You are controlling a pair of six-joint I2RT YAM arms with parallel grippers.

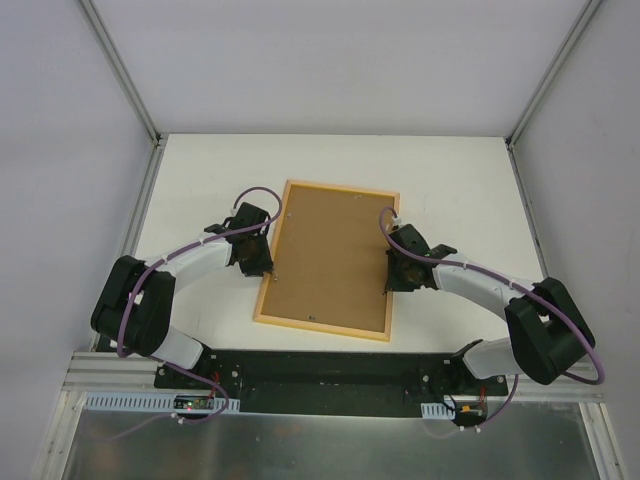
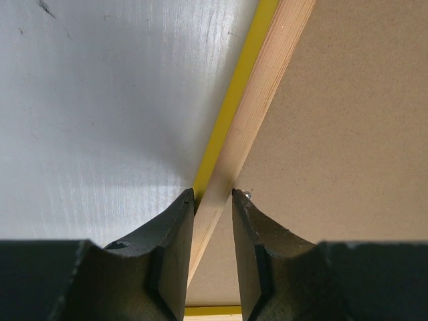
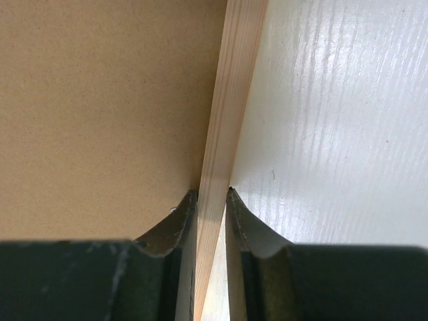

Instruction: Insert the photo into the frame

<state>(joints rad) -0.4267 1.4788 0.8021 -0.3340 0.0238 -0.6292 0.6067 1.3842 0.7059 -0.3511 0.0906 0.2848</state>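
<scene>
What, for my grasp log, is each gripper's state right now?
Left gripper: part open on the frame, fingers around one side rail.
Right gripper: closed on the frame, gripping the opposite side rail.

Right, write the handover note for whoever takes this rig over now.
Left gripper: fingers part open around the left rail of the frame.
Right gripper: fingers closed on the frame's right rail.
The frame lies face down on the table, pale wood up, with the brown backing board seated in it.
Photo: not in sight in any view. It may be under the board, but that cannot be told.
Done: backing board in place.
Left: confirm the photo is inside, then probably turn the frame face up.
</scene>
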